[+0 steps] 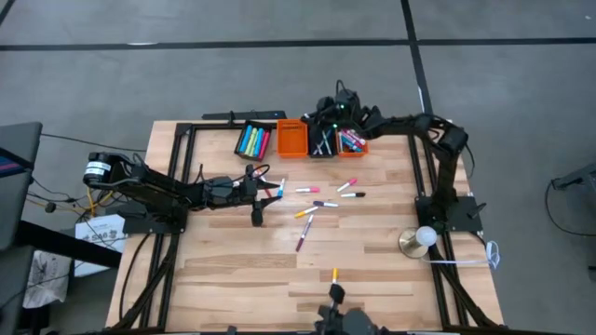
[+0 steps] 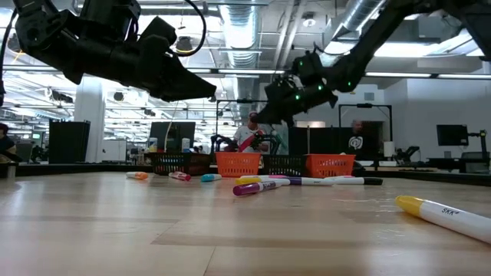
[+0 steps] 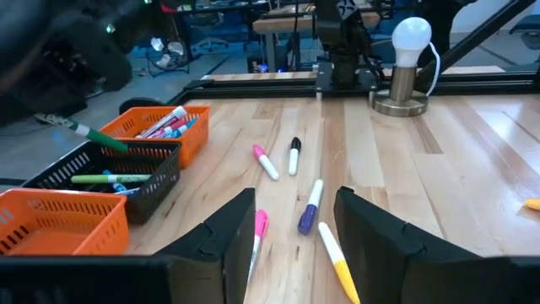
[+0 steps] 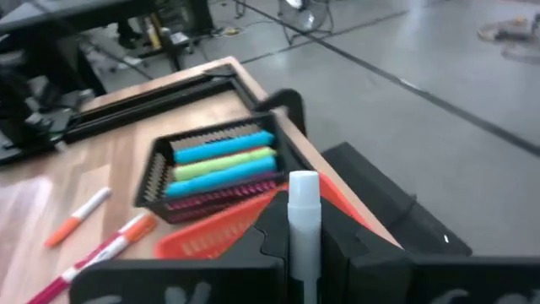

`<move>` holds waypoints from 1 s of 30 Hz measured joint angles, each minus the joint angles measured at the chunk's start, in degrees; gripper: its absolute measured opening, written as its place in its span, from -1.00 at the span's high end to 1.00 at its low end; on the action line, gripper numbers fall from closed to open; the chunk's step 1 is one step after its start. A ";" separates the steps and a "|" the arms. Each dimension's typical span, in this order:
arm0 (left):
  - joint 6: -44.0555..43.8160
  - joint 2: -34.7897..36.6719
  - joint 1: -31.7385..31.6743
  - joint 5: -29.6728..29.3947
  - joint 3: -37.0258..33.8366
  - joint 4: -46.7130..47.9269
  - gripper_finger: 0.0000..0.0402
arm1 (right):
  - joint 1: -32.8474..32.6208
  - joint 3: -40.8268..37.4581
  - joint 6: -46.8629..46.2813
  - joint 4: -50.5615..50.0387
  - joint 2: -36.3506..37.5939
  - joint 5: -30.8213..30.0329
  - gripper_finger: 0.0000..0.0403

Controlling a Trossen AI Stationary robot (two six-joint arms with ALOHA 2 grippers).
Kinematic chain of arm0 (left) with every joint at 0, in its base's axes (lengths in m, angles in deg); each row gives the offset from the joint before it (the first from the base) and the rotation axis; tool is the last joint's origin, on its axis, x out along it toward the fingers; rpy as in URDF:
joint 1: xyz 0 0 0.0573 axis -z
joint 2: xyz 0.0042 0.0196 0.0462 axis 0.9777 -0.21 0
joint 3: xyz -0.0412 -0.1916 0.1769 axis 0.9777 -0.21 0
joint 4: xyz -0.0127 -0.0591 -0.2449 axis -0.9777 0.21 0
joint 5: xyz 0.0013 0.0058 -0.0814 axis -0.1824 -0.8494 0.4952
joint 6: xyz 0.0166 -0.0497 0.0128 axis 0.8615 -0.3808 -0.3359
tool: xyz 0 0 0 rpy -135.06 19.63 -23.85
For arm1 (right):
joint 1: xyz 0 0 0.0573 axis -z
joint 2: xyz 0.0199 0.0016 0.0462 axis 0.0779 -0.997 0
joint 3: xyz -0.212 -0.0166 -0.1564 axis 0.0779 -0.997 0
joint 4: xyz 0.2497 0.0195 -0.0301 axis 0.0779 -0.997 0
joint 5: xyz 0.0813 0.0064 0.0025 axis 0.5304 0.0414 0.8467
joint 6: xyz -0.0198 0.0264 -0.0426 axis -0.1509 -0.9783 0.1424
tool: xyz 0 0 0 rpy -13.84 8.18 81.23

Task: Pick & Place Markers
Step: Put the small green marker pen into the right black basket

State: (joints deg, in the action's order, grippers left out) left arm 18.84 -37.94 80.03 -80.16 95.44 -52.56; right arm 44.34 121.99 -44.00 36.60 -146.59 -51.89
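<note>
Several markers [image 1: 326, 203] lie loose in the middle of the wooden table, with one orange one [image 1: 335, 274] near the front edge. At the far edge stands a row of bins: a black bin [image 1: 252, 140] full of markers, an orange bin [image 1: 292, 137], a black bin [image 1: 321, 141] and an orange bin [image 1: 351, 141]. My right gripper [image 1: 328, 116] hovers over that row, shut on a white-capped marker [image 4: 304, 211]. My left gripper [image 3: 291, 236] is open, well above the table left of the loose markers, with a pink marker [image 3: 257, 228] and a purple marker [image 3: 310, 207] lying ahead of its fingers. My right gripper pinches the marker between its two fingers [image 4: 270, 232]. The white cap end [image 4: 304, 186] sticks out forward past the fingertips, along the fingers. The marker is lifted clear; in the left wrist view its green end [image 3: 93, 135] hangs above the black bin [image 3: 110, 173].
A lamp with a white bulb [image 1: 424, 239] stands at the table's right side by the right arm's base. Black frame rails [image 1: 186, 149] run along the table's edges. A yellow marker [image 2: 441, 211] lies close to the low camera.
</note>
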 joint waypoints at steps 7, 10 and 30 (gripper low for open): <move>-0.44 0.00 0.00 0.02 -0.02 0.15 0.21 | 1.58 0.02 -3.48 -2.69 -0.74 -0.02 0.73; -0.44 0.00 0.00 0.02 -0.02 0.15 0.20 | 1.51 0.02 -4.18 -2.75 -0.72 0.00 0.71; -0.44 0.00 0.00 0.07 -0.02 0.66 0.21 | 1.91 0.02 -4.06 -3.39 -0.72 -8.48 0.69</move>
State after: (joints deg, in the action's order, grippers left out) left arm 18.41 -37.94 80.03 -80.10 95.42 -51.90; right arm 46.25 122.01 -48.05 33.21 -147.31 -60.37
